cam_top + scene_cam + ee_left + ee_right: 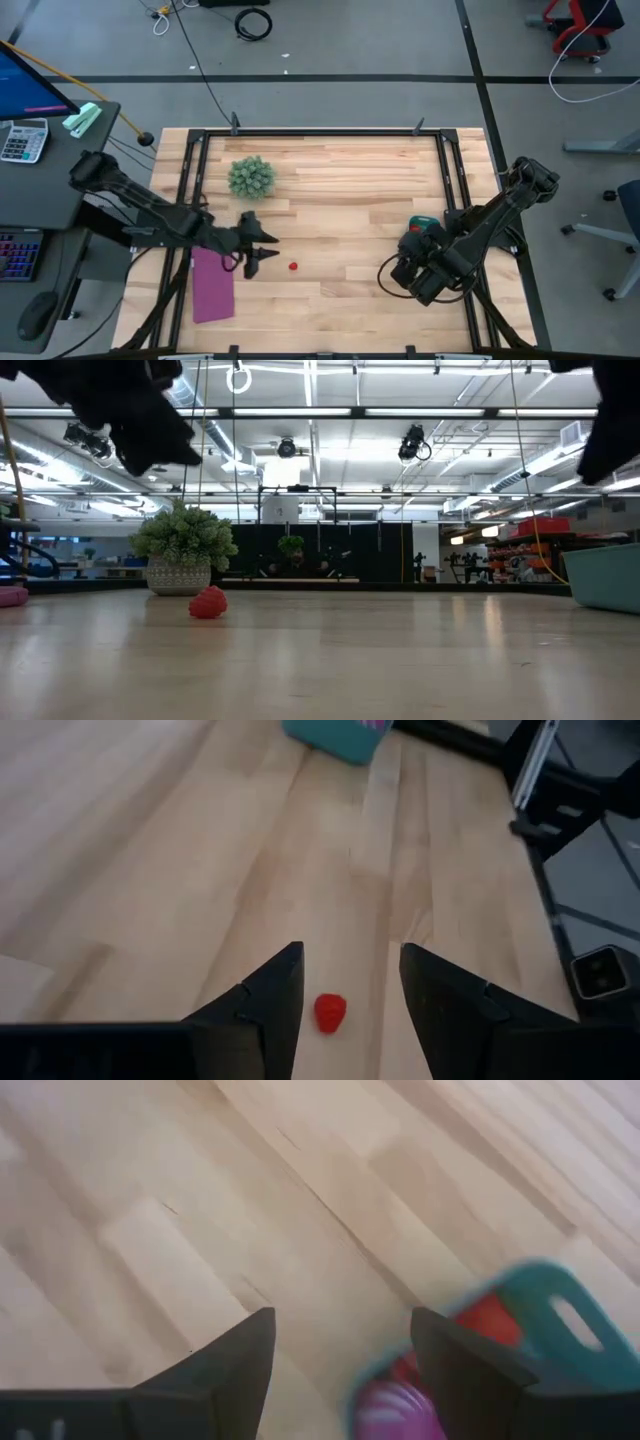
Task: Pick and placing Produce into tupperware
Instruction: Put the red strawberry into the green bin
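I'm lining up the pick: my left gripper [350, 995] is tilted with fingers spread, the red produce piece [330, 1012] on the wood still ahead of the tips — next I need to move on toward it while lowering and tipping the fingers down, then close. My right gripper [340, 1365], fingers apart, is moving by the tupperware [545, 1310] — pieces already inside.

A green plant ball [251, 176] sits on the wooden table [350, 180], just beyond the left gripper, toward the far edge. A flat purple mat [211, 284] lies beside that gripper on its near side, by the left rail. Both lie well apart from the right gripper.
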Robot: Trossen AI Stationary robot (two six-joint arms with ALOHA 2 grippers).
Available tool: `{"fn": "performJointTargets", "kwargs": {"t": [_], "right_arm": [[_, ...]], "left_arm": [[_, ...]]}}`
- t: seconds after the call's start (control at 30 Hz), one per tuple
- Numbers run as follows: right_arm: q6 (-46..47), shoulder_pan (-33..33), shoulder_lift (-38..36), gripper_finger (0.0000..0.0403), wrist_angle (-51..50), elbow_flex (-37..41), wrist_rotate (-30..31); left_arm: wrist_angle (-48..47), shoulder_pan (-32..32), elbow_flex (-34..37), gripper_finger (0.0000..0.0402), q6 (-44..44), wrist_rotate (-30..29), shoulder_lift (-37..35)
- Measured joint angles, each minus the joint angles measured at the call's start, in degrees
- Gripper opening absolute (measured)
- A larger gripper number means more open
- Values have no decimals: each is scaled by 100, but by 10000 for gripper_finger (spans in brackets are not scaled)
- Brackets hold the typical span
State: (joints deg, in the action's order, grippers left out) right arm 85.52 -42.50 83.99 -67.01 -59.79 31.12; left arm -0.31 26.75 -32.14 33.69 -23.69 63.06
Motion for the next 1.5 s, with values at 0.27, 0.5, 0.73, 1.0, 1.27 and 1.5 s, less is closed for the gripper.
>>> {"fn": "performJointTargets", "kwargs": {"t": [0.27, 0.5, 0.73, 1.0, 1.27, 1.5], "right_arm": [[-864, 0, 0, 241, 1289, -5, 1195], [-1776, 0, 0, 240, 2182, -5, 1948], [-2007, 0, 0, 240, 2297, -5, 1993], [-2016, 0, 0, 239, 2296, -5, 1998], [-2018, 0, 0, 237, 2294, -5, 2002], [-2016, 0, 0, 236, 2294, -5, 2004]], "left_arm": [[1260, 56, 0, 178, -64, 3, 1626], [1809, 56, -17, 181, -174, 1, 2621], [2186, 72, -17, 195, -456, 0, 3068], [2425, 154, -20, 218, -776, 110, 3340], [2432, 114, -19, 228, -734, 112, 3581], [2491, 73, -20, 211, -448, 97, 3632]]}}
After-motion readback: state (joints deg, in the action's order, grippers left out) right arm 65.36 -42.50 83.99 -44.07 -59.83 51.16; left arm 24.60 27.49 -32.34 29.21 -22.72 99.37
